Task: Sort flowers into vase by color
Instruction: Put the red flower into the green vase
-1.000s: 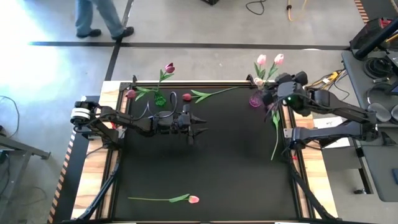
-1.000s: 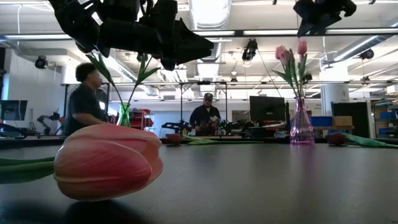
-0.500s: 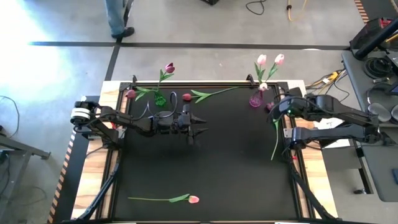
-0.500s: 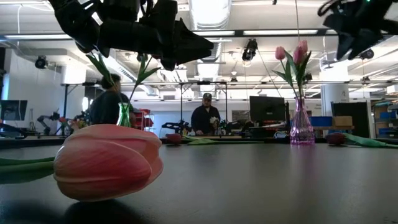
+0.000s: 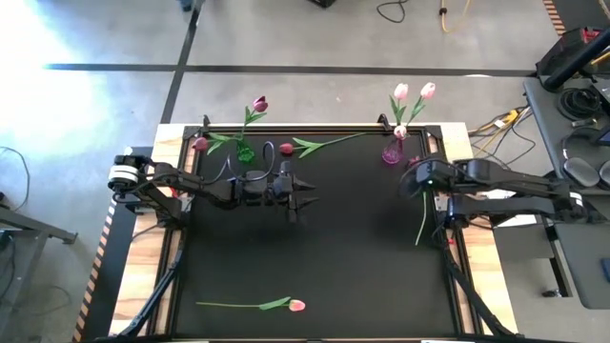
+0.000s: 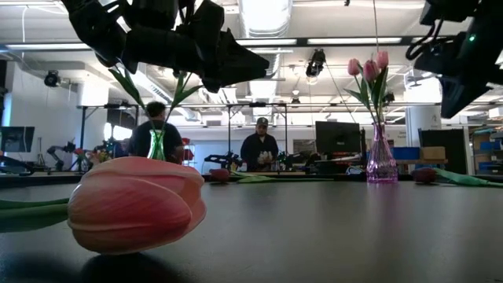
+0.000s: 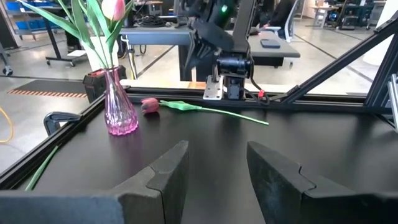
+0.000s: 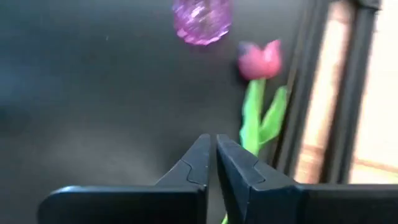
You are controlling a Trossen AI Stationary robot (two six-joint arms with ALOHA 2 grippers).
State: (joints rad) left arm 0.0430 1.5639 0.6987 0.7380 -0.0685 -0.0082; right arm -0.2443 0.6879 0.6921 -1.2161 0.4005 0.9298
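A purple vase (image 5: 392,151) at the far right holds pale pink tulips (image 5: 413,91). A green vase (image 5: 246,151) at the far left holds two dark red tulips (image 5: 259,104). Dark red tulips lie on the mat by the green vase (image 5: 286,149) and along the right edge (image 5: 415,165). A pink tulip (image 5: 296,306) lies near the front edge. My right gripper (image 8: 216,155) is shut and empty, above the mat beside the right-edge tulip (image 8: 260,60). My left gripper (image 7: 217,168) is open and empty, hovering over the mat's middle left.
The black mat is framed by a raised dark rail (image 5: 448,219), with wooden table strips outside it. People stand in the room beyond the far edge (image 6: 262,149). Open mat lies between the two arms and toward the near edge.
My right gripper has drawn back from above the purple vase, toward the near edge and down, and now stands over the mat beside the right-edge tulip. The pink tulips stay upright in the vase. My left arm has kept still.
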